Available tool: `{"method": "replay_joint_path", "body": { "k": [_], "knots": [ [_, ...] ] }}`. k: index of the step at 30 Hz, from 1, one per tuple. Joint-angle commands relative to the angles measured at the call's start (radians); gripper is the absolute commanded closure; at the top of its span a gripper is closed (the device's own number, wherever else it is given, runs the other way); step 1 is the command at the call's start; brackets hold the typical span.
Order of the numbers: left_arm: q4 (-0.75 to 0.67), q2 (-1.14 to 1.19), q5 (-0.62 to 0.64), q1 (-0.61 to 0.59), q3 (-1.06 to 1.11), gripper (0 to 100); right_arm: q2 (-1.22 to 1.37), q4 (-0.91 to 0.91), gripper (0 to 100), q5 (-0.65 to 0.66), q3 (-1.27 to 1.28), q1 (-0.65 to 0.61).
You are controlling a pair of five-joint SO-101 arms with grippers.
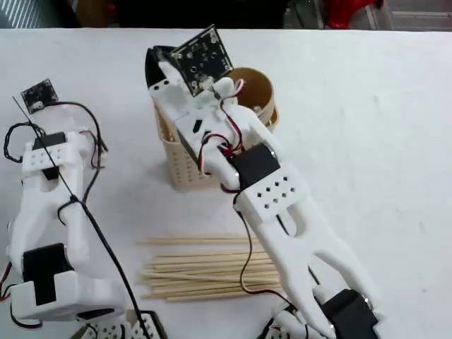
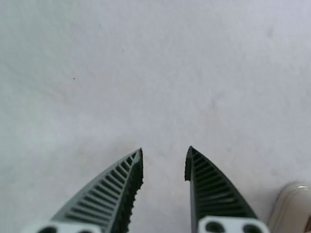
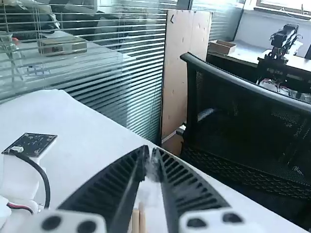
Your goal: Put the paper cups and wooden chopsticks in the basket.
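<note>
Here the basket (image 1: 182, 164) stands mid-counter (image 1: 367, 141), and everything else is placed from it. The right arm (image 1: 282, 212) runs up from the near edge and lies over the basket's top. Its tool (image 1: 156, 62) juts past the basket's far left corner.

In the right wrist view this tool (image 3: 149, 156) is clenched, its fingers (image 3: 109, 187) almost meeting at the tips. Two tan sticks (image 3: 138, 219) show through the slit near the base of the fingers, but they stand beyond them in the basket, not gripped in the tool.

A brown cup (image 1: 258, 86) shows at the basket's far right, partly hidden under the right arm. I cannot tell whether it stands inside the basket or just behind it.

The chopsticks (image 1: 205, 272) lie in a loose flat pile on the counter, on the near side of the basket and well apart from the right tool. The arm's forearm crosses over the pile's right end.

The left arm (image 1: 49, 212) rests well to the left of the basket. Its tool (image 2: 164, 156) is released, fingers spread with a clear gap, over bare counter (image 2: 155, 73) and holding nothing. The chopsticks lie between this arm and the right one.
</note>
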Motion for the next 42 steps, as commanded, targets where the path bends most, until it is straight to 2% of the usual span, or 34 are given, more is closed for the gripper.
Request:
{"method": "replay_joint_path", "body": {
  "k": [1,6,10,12,15,17,19,23,28,35,39,42],
  "knots": [
    [-0.02,-0.047,0.005,-0.004,-0.005,84,-0.015,0.111,98.1,-0.009,-0.02,-0.001],
    [-0.02,-0.047,0.005,-0.004,-0.005,84,-0.128,0.527,97.8,-0.002,-0.028,0.008],
    [-0.018,-0.047,0.005,-0.01,-0.003,84,-0.269,0.878,97.8,0.005,-0.003,0.081],
    [-0.023,-0.047,0.005,-0.01,0.011,84,-0.329,0.955,98.0,0.092,0.046,0.142],
    [-0.018,-0.05,-0.069,-0.007,0.021,84,-0.432,0.964,98.1,0.218,0.189,0.248],
    [0.011,-0.056,-0.169,-0.008,0.012,84,-0.503,0.955,98.1,0.241,0.318,0.344],
    [0.044,-0.056,-0.195,-0.007,-0.011,84,-0.575,0.944,98.1,0.255,0.457,0.44],
    [0.201,-0.056,-0.245,-0.01,-0.114,84,-0.734,0.944,98.1,0.397,0.74,0.558],
    [0.451,-0.056,-0.486,-0.002,-0.238,84,-0.958,0.837,98.1,0.43,1.011,0.693],
    [0.796,-0.058,-0.893,0.056,-0.298,84,-1.035,0.716,97.8,0.423,1.234,0.719],
    [0.876,-0.062,-0.971,0.068,-0.295,84,-1.04,0.651,97.8,0.42,1.309,0.727],
    [0.891,-0.124,-0.982,0.061,-0.287,84,-1.041,0.639,97.8,0.374,1.326,0.727]
  ]
}}
